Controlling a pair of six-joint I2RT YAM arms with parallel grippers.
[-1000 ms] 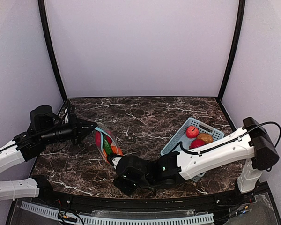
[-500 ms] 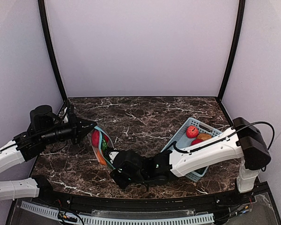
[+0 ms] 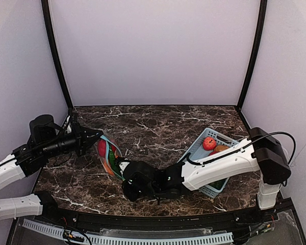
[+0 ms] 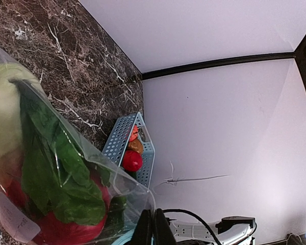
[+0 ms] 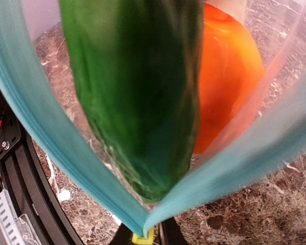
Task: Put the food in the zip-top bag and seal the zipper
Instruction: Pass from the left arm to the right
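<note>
A light blue plastic lattice basket (image 3: pixel 195 146) sits near the right edge of the dark, white-veined marble bench (image 3: pixel 158 127), apparently tilted.

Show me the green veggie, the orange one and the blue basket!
green veggie (image 5: pixel 137 102): right wrist view, middle of its dark skin.
orange piece (image 5: pixel 227 76): right wrist view, its smooth side.
blue basket (image 4: pixel 117 143): left wrist view, its holed side wall.

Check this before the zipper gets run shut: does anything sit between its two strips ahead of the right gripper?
Yes. In the right wrist view a green vegetable fills the gap between the zipper strips just beyond the right gripper.
</note>
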